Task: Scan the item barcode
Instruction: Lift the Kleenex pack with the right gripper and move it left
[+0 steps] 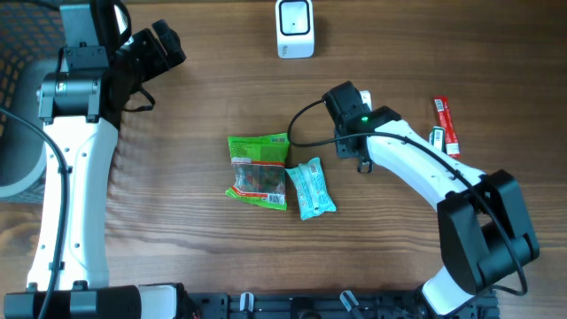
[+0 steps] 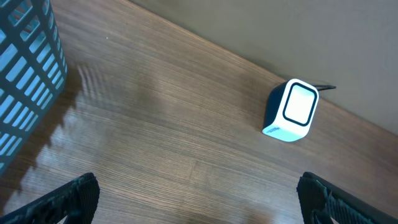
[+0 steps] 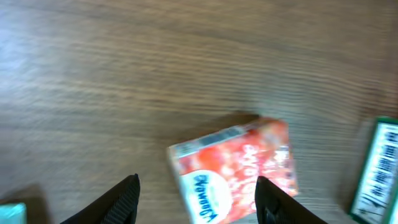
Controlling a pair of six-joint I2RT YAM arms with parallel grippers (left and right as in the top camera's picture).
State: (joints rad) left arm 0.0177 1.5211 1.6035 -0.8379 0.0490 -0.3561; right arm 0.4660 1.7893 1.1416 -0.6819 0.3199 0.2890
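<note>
The white barcode scanner (image 1: 294, 28) stands at the table's far edge; in the left wrist view the scanner (image 2: 292, 111) has its window facing up. A red snack packet (image 3: 233, 171), blurred, lies flat on the wood below my right gripper (image 3: 196, 180). That gripper is open, its fingers apart on either side of the packet and above it. From overhead the right gripper (image 1: 353, 102) covers nearly all of the packet. My left gripper (image 1: 168, 44) hangs open and empty at the far left, its fingers (image 2: 68, 199) wide apart over bare wood.
A green packet (image 1: 260, 168) and a teal packet (image 1: 312, 188) lie mid-table. A red stick (image 1: 446, 124) and a small green pack (image 1: 437, 137) lie right of the right arm. A blue-grey basket (image 2: 25, 74) stands at the far left.
</note>
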